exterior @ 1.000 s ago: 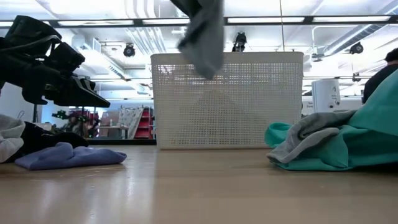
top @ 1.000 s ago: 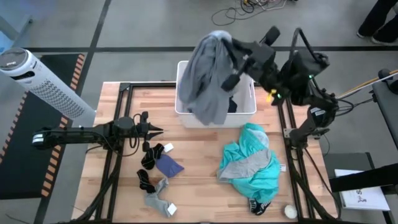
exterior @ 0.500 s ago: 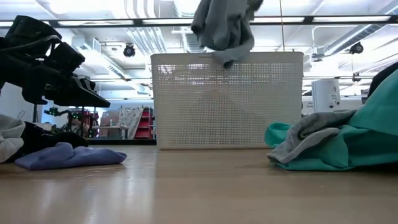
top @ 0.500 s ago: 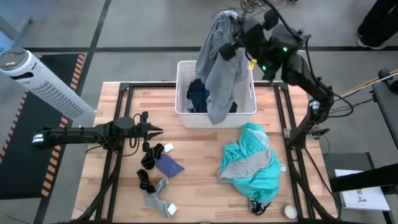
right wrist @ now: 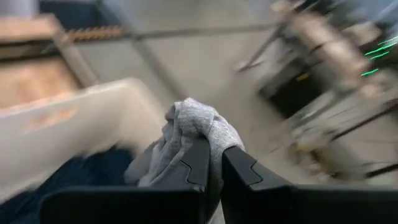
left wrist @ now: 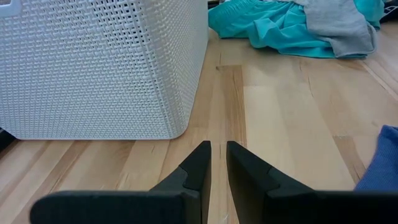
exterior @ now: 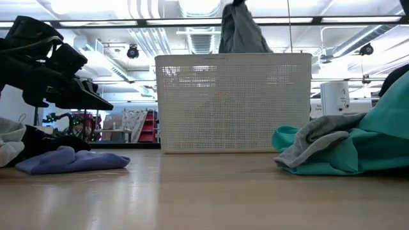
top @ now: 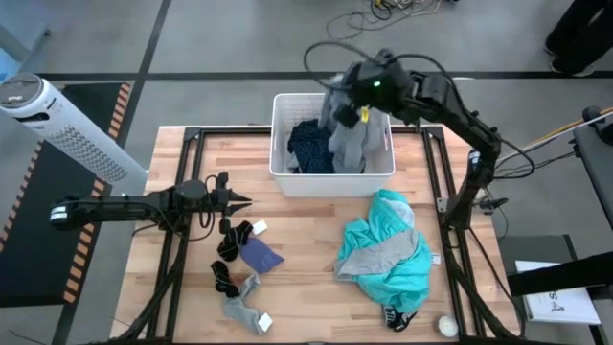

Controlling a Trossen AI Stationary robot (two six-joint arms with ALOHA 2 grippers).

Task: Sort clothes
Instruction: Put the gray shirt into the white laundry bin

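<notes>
Our right gripper (right wrist: 211,163) has its fingers (right wrist: 239,171) clenched on a bunched fold of the grey shirt (top: 350,134); the shirt hangs straight down from them, long axis vertical, its lower part already inside the basket (top: 283,178) and its top showing above the basket's rim in the low view. The relation that matters: the basket's opening lies directly beneath the fingers, so we judge that letting go here should drop the shirt in, beside the navy garment (top: 308,146) in the basket's left half.

Our left gripper (left wrist: 218,163) waits low over the table, in front of the basket and to its left, fingers nearly together and grasping nothing. The socks (top: 230,244) and the blue cloth (top: 261,256) lie in front of the basket toward its left, nearer that arm; the teal garment (top: 393,254) lies in front of the basket toward its right, nearer the right arm; all these are yet unsorted.
</notes>
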